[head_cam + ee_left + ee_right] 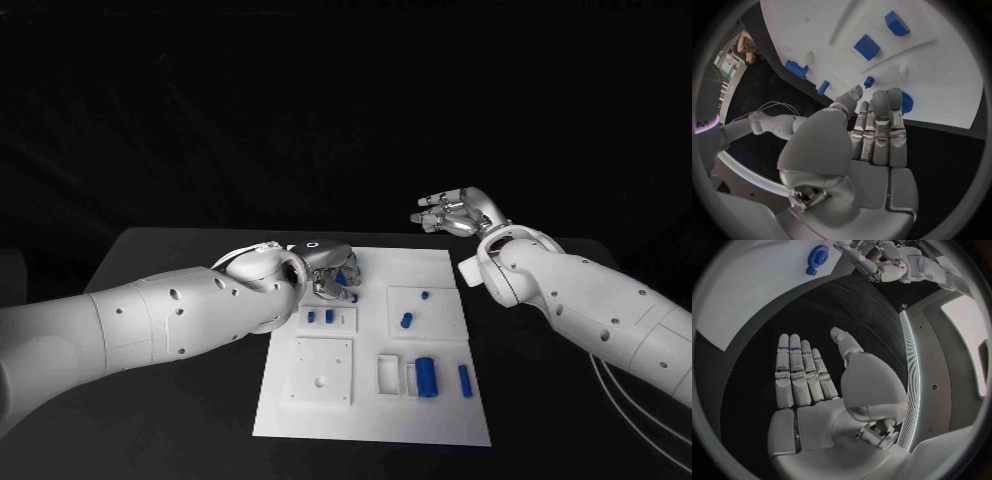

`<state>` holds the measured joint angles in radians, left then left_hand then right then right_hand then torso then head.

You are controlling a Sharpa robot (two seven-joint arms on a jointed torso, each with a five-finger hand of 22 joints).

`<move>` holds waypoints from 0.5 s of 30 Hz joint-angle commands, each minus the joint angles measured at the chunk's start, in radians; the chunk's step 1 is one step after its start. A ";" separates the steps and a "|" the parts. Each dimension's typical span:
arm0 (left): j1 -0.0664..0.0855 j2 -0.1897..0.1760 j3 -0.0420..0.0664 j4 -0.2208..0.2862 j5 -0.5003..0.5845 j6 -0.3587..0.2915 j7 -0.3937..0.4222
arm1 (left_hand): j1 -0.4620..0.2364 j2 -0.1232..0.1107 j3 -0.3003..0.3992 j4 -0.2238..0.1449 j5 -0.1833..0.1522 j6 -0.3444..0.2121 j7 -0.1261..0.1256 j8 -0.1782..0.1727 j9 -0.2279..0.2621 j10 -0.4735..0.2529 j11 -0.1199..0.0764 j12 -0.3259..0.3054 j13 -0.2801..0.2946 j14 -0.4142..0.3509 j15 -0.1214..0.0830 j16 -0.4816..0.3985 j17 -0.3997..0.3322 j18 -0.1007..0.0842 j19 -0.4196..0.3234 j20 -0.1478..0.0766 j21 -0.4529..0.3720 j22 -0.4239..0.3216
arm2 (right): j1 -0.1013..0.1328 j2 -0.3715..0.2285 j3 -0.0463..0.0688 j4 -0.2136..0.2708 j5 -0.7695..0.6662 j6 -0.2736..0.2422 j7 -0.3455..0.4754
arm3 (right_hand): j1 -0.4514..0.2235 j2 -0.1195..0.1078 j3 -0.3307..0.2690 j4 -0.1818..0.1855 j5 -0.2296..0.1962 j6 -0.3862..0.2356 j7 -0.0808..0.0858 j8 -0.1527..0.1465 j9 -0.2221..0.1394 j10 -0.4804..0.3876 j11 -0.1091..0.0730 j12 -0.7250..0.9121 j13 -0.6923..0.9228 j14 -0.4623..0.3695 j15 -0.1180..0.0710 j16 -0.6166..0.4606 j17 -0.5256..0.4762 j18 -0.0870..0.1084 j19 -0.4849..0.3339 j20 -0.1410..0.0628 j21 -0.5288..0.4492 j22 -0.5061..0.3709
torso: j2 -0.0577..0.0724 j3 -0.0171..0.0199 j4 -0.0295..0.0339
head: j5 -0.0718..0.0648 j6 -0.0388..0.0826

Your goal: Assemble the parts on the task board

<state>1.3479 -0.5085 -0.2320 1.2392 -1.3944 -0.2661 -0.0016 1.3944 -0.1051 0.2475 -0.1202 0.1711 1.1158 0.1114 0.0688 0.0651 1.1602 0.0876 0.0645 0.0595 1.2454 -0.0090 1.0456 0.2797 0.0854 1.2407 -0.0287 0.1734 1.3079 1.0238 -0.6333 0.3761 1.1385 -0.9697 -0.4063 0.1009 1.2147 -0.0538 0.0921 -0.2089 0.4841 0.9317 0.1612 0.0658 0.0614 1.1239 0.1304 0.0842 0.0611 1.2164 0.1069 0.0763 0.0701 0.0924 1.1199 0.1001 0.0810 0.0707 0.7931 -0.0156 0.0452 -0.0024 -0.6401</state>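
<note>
The white task board [378, 345] lies in the middle of the black table. Several small blue parts sit on it: a pair [319, 316] in a left pocket, a short one [407, 320], a cylinder [427, 373] and a slim bar [463, 378]. My left hand [329, 268] hovers over the board's far left corner, fingers curled and holding nothing [876, 130]. A round blue part [907, 102] lies just past its fingertips. My right hand [459, 213] is raised beyond the board's far right corner, flat and empty [811, 385].
Square white plates [320, 370] are set into the board's left side, and a white tray slot [389, 373] sits beside the cylinder. Bare black table [173, 420] surrounds the board. The round blue part [817, 254] and my left hand [879, 260] appear in the right wrist view.
</note>
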 commanded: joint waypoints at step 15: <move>-0.030 0.041 -0.001 -0.057 -0.091 -0.014 0.067 | 0.014 -0.001 -0.005 -0.008 0.001 -0.021 0.000 -0.005 0.000 -0.052 0.005 -0.006 -0.002 0.005 -0.003 0.012 -0.011 0.018 0.002 0.000 0.026 0.023 | 0.000 0.000 0.001 0.006 0.000 0.013 0.013 | -0.007 0.003 0.006 -0.003 0.002 0.008 0.001 -0.006 -0.001 -0.007 -0.002 -0.002 -0.001 -0.008 -0.002 -0.006 -0.001 0.001 -0.008 -0.002 -0.005 -0.002 | -0.002 0.0014 0.0018 | -0.006 -0.008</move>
<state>1.3196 -0.4720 -0.2329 1.1834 -1.4620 -0.2732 0.0421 1.3995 -0.1102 0.2376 -0.1242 0.1712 1.0983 0.1106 0.0688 0.0652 1.1108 0.0948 0.0645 0.0596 1.2455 -0.0090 1.0564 0.2696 0.0855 1.2440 -0.0252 0.1964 1.3076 1.0238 -0.6339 0.3762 1.1420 -0.9692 -0.4059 0.1020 1.2147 -0.0537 0.0943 -0.2112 0.4841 0.9317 0.1612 0.0658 0.0615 1.1239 0.1304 0.0842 0.0612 1.2165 0.1068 0.0763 0.0702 0.0922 1.1200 0.1000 0.0810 0.0699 0.7913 -0.0145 0.0471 -0.0084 -0.6482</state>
